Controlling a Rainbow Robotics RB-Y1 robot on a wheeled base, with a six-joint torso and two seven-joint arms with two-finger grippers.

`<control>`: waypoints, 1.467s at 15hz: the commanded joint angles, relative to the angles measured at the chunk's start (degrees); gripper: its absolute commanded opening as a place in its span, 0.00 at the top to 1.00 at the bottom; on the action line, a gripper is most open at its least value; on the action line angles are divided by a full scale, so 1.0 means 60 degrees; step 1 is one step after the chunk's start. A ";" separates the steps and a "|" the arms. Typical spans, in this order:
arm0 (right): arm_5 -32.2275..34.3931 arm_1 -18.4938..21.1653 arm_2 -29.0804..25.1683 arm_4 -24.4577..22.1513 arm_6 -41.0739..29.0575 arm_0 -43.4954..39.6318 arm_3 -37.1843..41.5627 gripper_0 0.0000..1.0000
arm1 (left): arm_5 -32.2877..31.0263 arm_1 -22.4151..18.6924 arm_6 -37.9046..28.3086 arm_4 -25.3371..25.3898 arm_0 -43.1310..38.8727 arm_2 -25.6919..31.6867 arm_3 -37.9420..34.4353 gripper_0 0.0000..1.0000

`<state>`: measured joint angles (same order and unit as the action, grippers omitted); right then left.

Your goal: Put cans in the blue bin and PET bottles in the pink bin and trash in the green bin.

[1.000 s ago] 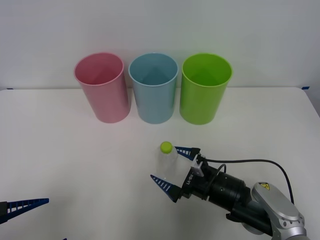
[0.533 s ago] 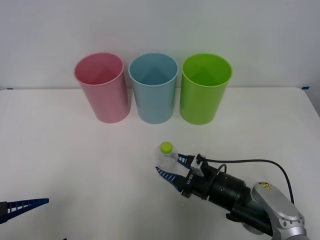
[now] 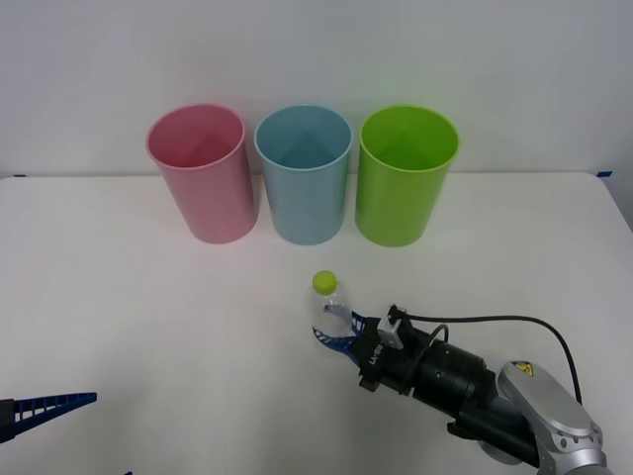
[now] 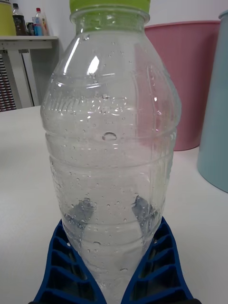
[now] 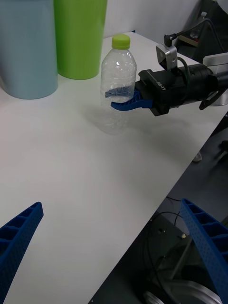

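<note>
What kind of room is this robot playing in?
Probably a robot test lab. A plain white table holds just three sorting bins, pink bin, blue bin and green bin, while the right gripper squeezes a PET bottle.

Bare worktop [image 3: 148, 327] lies open between the PET bottle [image 3: 325, 307] and the pink bin [image 3: 203, 173], blue bin [image 3: 305, 175] and green bin [image 3: 404, 176] (a tight row) behind it

White table [image 3: 119, 297], plain white wall [image 3: 316, 49]

White table [image 3: 148, 297] – shelf w/ bottles [image 4: 29, 21] behind.
</note>
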<state>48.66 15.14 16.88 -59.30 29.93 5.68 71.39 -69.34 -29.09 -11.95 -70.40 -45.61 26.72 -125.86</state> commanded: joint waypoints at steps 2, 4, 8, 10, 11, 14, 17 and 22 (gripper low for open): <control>0.0107 0.0011 0.0015 0.0083 -0.0008 -0.0009 0.0011 1.00 | 0.0000 0.0000 0.0000 0.0000 0.0000 0.0000 0.0000 0.00; 0.0297 0.0084 0.0000 0.0244 -0.0022 0.0006 0.0026 1.00 | 0.0000 0.0000 0.0000 0.0000 0.0000 0.0000 0.0000 0.00; 0.0517 0.0245 -0.0029 0.0610 0.0007 -0.0009 0.0407 1.00 | 0.0000 0.0000 0.0000 0.0000 0.0000 0.0000 0.0000 0.00; 0.0517 0.0377 -0.0059 0.0669 0.0007 -0.0038 0.0876 1.00 | 0.0000 0.0000 0.0000 0.0000 0.0000 0.0000 0.0000 0.00; 0.0517 0.0450 -0.0088 0.0683 -0.0066 -0.0038 0.1110 1.00 | 0.0000 0.0000 0.0000 0.0000 0.0000 0.0000 0.0000 0.00; 0.0473 0.0553 -0.0205 0.0669 -0.0344 -0.0024 0.1711 1.00 | 0.0000 0.0000 0.0000 0.0000 0.0000 0.0000 0.0000 0.00; 0.0224 0.0567 -0.0205 0.0317 -0.1238 -0.0038 0.2560 1.00 | 0.0000 0.0000 0.0000 0.0000 0.0000 0.0000 0.0000 0.00; -0.0318 0.0582 -0.0220 0.0229 -0.2102 -0.0024 0.3703 1.00 | 0.0000 0.0000 0.0000 0.0000 0.0000 0.0000 0.0000 0.00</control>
<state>47.58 18.57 15.57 -57.79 17.67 5.53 92.39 -69.34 -29.09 -11.95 -70.40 -45.62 26.72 -125.86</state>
